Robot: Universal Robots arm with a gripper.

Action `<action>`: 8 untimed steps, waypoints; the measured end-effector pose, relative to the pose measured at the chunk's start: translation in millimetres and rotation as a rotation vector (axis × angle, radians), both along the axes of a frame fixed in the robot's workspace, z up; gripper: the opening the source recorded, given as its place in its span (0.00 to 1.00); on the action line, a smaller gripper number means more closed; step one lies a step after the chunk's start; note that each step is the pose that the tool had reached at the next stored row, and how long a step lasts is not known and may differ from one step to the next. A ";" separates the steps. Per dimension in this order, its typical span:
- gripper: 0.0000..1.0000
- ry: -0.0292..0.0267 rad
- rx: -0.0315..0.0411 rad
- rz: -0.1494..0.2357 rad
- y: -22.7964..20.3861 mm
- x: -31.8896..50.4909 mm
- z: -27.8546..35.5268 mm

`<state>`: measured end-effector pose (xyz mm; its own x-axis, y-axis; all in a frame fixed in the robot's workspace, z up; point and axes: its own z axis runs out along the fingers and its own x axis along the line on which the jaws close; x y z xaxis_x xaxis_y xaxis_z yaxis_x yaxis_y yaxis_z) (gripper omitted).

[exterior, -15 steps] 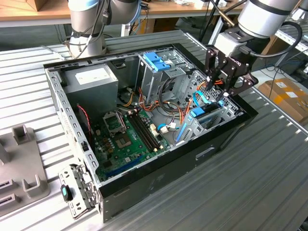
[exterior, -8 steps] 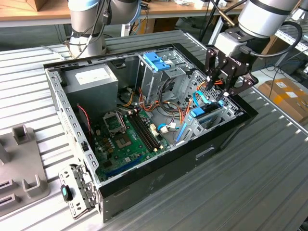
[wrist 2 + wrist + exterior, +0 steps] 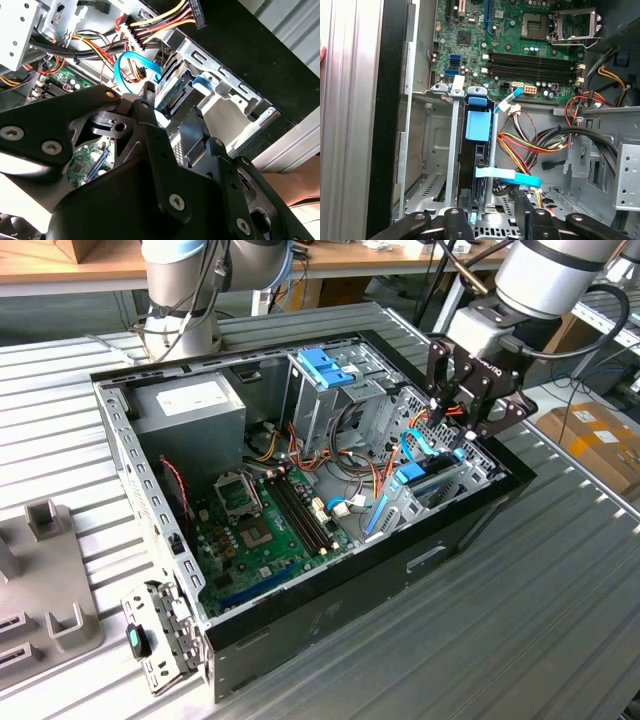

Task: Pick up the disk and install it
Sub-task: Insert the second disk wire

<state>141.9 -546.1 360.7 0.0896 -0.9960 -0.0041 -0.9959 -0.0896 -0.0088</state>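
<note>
The disk (image 3: 432,478) stands on edge in the metal drive bay at the near corner of the open computer case, on the exterior view's right. Its light-blue carrier (image 3: 477,127) shows along its top edge. My gripper (image 3: 462,435) hangs just above it, open. In both wrist views the black fingers (image 3: 525,215) straddle the disk's upper end, with a gap on one side. The disk's metal side (image 3: 175,95) shows between the fingers in the second wrist view.
A blue flat cable (image 3: 515,176) and coloured wire bundles (image 3: 530,145) lie close beside the bay. An upright metal cage with a blue bracket (image 3: 325,365), a grey power-supply box (image 3: 195,410) and the motherboard (image 3: 260,530) fill the case. Grey fixtures (image 3: 40,570) sit on the exterior view's left.
</note>
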 end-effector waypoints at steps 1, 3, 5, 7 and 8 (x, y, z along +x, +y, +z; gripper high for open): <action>0.47 0.0001 0.0000 0.010 0.0 0.4 0.0; 0.47 0.0000 0.0000 0.024 0.0 1.1 0.0; 0.47 0.0000 0.0000 0.040 0.0 2.4 0.0; 0.47 0.0000 0.0000 0.062 0.0 4.3 0.0; 0.47 0.0000 0.0000 0.075 0.0 5.3 0.0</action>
<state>147.2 -546.1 360.7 0.1645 -0.9864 -0.0041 -0.9864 -0.1644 -0.0088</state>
